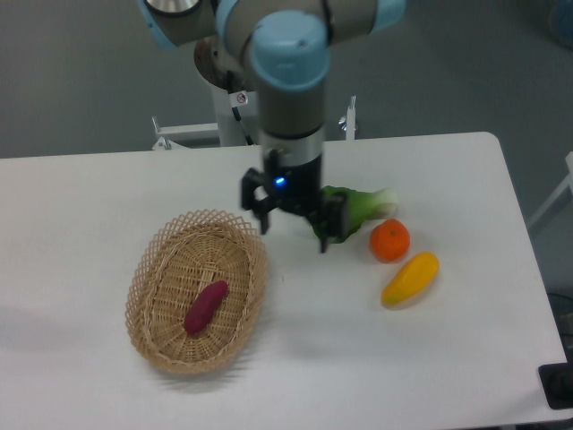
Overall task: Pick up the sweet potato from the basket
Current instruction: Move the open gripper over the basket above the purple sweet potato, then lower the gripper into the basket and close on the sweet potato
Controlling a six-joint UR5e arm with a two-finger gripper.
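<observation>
The sweet potato [206, 307], small and reddish-purple, lies on the floor of the oval wicker basket [150, 269] at the table's front left. My gripper [294, 240] hangs above the table just right of the basket's far rim. Its two dark fingers [265, 217] stand apart, open and empty. It is up and to the right of the sweet potato, not touching it or the basket.
A green leafy vegetable [358, 208] lies just behind and right of the gripper. A round orange [389, 240] and a yellow-orange elongated fruit [410, 279] lie further right. The table's right edge [528, 269] is beyond them.
</observation>
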